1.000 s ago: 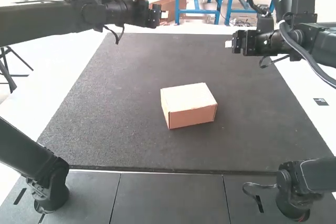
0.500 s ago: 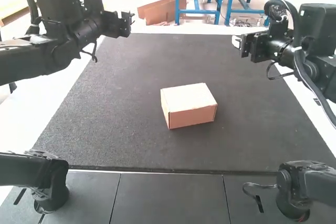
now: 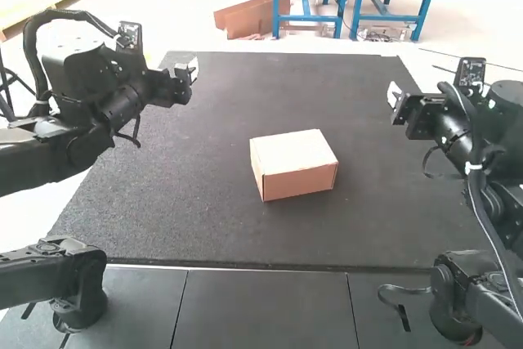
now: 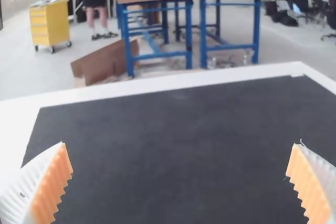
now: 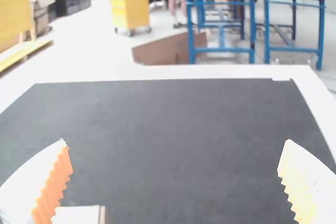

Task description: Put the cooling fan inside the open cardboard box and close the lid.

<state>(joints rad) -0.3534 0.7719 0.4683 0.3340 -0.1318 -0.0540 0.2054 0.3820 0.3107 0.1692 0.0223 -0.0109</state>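
Note:
A small brown cardboard box (image 3: 292, 163) stands in the middle of the black mat (image 3: 196, 177) with its lid lying flat and closed. My left gripper (image 3: 186, 71) hangs above the mat's far left part, well away from the box, its white ribbed fingers (image 4: 44, 187) spread wide with nothing between them. Over the mat's right edge, my right gripper (image 3: 395, 104) is also open and holds nothing. A corner of the box (image 5: 79, 214) appears beside one of the right gripper's orange pads (image 5: 52, 190).
The mat covers most of the white table (image 3: 90, 79), with bare mat all around the box. The arm bases (image 3: 73, 292) stand at the near edge. Blue frames and cardboard sheets lie beyond the table's far edge.
Both arms have drawn back from the far side of the table: the left gripper went left and nearer, the right gripper went right and nearer. The box has stayed put.

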